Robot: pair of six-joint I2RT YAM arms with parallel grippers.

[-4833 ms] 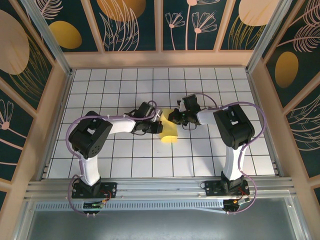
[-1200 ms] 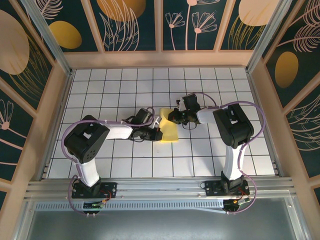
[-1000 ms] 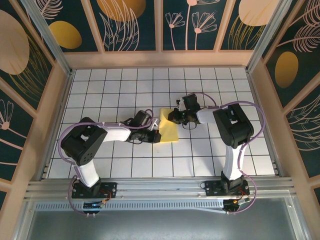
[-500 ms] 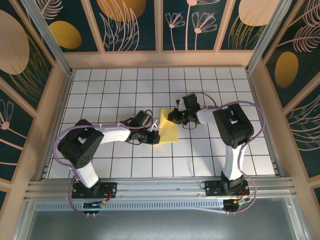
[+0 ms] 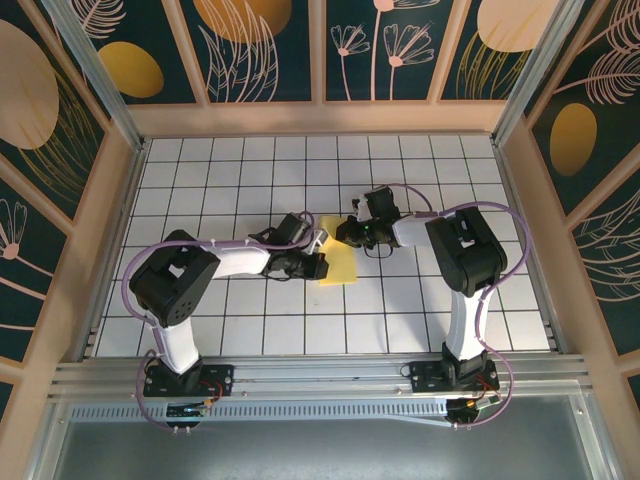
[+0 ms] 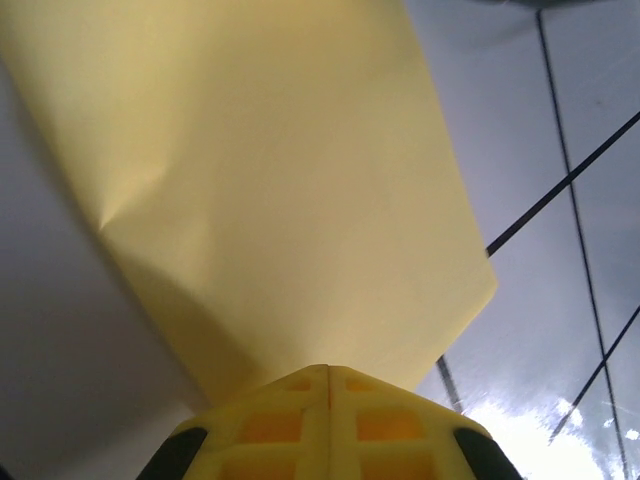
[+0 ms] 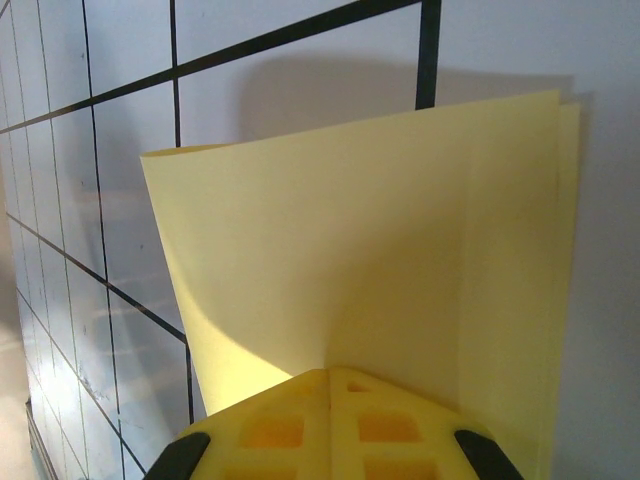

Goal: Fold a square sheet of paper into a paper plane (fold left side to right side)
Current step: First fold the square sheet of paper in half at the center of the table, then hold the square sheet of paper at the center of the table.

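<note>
Half a second on, the left arm (image 5: 180, 276) has pulled its elbow in toward the middle of the table (image 5: 250, 180). The left gripper (image 5: 318, 264) has slid a little to the right, so it now covers more of the left edge of the square sheet of paper (image 5: 342, 265).

The pale-yellow sheet sits at about the centre of the table, as a narrow upright strip in the overhead view. The left gripper meets it from the table's left half, and the right gripper (image 5: 346, 232) meets its far corner from the table's right half.

In the left wrist view, the yellow fingertips (image 6: 280, 425) are pressed together on the near edge of the sheet. The paper fans away from them, with a soft dent and a shadow under it on the table. In the right wrist view, that gripper's fingertips (image 7: 385, 425) are also squeezed together on the paper. Here the sheet bows up off the table, and its right-hand edge shows two layers lying one over the other. Black grid lines (image 7: 429, 45) of the table run behind it.
</note>
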